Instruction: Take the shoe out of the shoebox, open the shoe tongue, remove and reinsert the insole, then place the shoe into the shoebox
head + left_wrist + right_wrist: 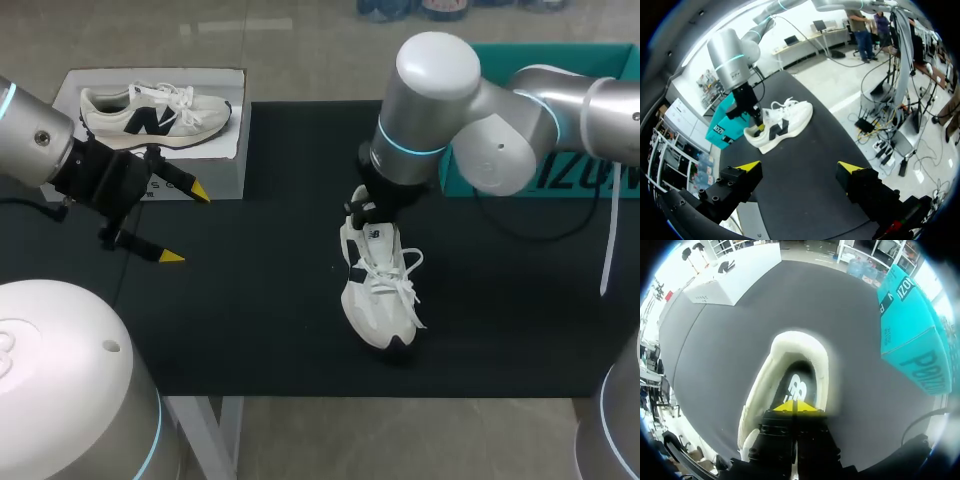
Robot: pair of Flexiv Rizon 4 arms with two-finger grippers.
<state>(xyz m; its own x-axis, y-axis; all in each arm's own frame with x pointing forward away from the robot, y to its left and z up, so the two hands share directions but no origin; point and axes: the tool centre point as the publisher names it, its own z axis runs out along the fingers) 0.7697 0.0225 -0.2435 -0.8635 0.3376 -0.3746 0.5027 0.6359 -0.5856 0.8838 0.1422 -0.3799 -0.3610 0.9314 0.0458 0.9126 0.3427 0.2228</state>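
The right gripper (795,406) has its yellow tips pressed together, dipped into the heel opening of the shoe (378,290), just above the insole (799,385). The left gripper (186,224) stands spread wide and holds nothing, the shoe lying well ahead of its fingers.

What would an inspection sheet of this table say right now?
Surface: black mat, flat.
Job's things: white shoe mid-mat, laces up; white shoebox at the far left corner, another shoe in it.
Clutter: teal box beside the right arm.
Grippers: left gripper open over the mat, holding nothing; right gripper shut, tips inside the white shoe's opening.
Cables: white cable hanging by the right arm.
Surroundings: nothing seen reaching over the table.
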